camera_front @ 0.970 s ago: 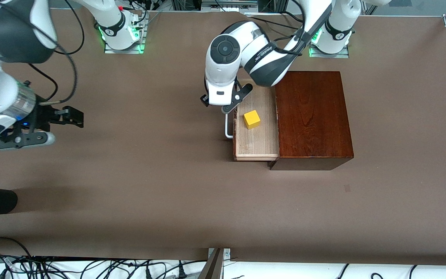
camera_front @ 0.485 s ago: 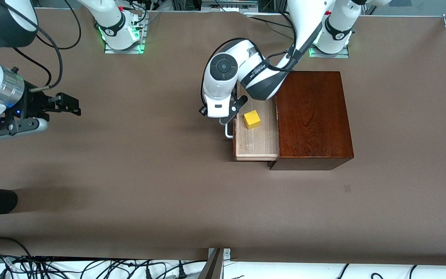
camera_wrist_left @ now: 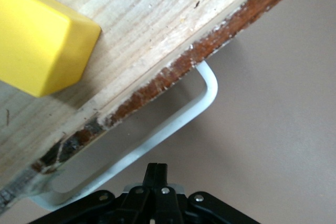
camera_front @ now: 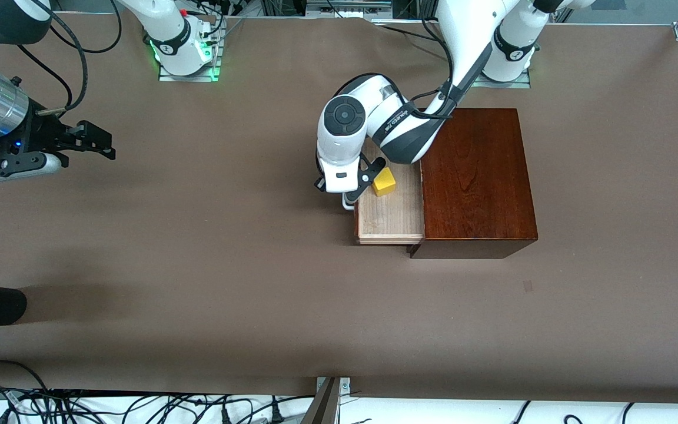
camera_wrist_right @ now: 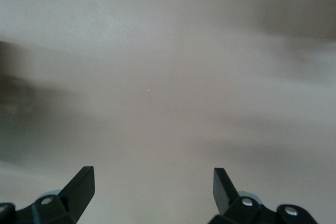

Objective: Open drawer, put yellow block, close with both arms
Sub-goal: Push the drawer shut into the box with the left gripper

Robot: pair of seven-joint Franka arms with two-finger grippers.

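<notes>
While brown table (camera_front: 256, 282) lies bare, yellow block (camera_front: 384, 182) sits in drawer (camera_front: 391, 221).

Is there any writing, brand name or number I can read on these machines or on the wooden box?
Left arm: a short line of light print on a dark band of its shell, too small to read.
Box, drawer and yellow block: no text.
Both wrist views: no text.

The left arm (camera_front: 368, 123) hides part of the drawer (camera_front: 391, 212) and the yellow block (camera_front: 385, 182); the white handle (camera_wrist_left: 157, 135) is mostly covered.
</notes>
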